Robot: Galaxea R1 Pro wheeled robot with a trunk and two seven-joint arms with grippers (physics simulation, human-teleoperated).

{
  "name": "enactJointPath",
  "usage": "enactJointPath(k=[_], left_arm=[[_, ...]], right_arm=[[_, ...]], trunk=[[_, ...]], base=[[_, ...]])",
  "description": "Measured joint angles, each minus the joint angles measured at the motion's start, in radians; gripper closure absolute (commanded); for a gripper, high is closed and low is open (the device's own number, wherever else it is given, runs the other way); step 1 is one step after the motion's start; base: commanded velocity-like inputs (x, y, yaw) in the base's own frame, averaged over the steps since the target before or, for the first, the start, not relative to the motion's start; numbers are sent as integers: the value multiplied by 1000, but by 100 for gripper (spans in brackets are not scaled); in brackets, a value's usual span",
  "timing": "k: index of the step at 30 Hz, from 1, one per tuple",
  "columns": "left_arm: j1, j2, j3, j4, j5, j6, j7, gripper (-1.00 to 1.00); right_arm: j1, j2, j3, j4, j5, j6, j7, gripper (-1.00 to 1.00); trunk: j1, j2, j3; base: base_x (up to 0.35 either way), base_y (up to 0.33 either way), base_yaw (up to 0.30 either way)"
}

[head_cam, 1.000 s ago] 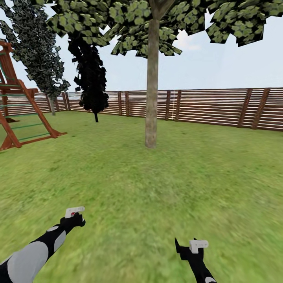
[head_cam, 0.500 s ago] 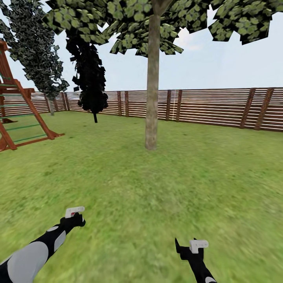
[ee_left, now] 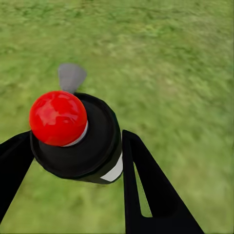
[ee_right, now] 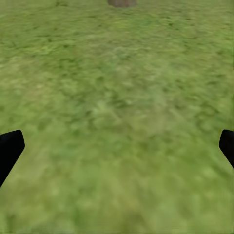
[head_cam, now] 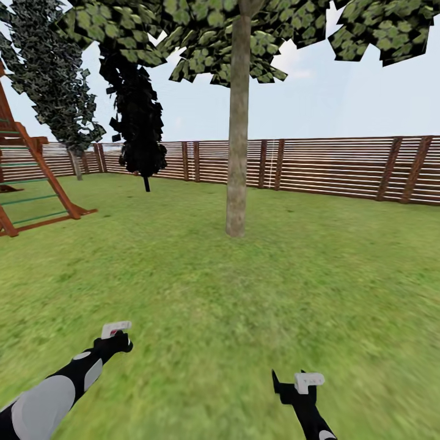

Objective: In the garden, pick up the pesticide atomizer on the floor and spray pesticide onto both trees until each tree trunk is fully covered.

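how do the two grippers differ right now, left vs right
The left gripper is shut on the dark pesticide atomizer with the red ball top; the right gripper is open and holds nothing, with only lawn between its black fingers. In the head view the left gripper reaches farther forward than the right gripper. Both hang low over the grass.

Red climbing frame (head_cam: 30,183) far left; dark columnar tree (head_cam: 137,116) behind.

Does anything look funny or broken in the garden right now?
Nothing looks broken or spilled. The tree trunk stands straight on the lawn, and the fence is whole. The left gripper holds the pesticide atomizer between its fingers, red knob on top. The right gripper is open over bare grass.
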Motion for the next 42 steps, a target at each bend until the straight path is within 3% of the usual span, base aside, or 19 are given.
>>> enactJointPath(k=[42], left_arm=[[0, 0, 0, 0, -1, 1, -2, 100]], right_arm=[[0, 0, 0, 0, 0, 0, 0, -100]], trunk=[[0, 0, 0]], base=[[338, 0, 0]])
